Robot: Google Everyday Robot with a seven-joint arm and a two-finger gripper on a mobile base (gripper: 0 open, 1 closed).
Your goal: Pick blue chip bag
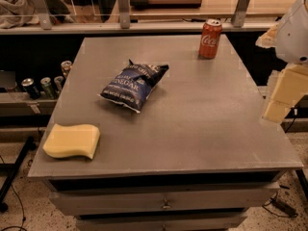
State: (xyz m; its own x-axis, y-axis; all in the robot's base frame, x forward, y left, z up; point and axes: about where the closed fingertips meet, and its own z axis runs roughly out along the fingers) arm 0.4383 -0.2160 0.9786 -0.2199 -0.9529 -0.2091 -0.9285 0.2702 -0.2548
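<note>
Camera view: blue chip bag (134,86) lies flat on the grey table top (202,109), left of centre, crinkled, with white "VINEGAR" lettering facing up. Red Coca-Cola can (210,38) stands upright near the far right corner, well apart from the bag. Yellow sponge (72,141) rests at the near left corner. Gripper (279,102) hangs beyond the table's right edge, well apart from the bag and touching none of the items. It stands fully open.
</note>
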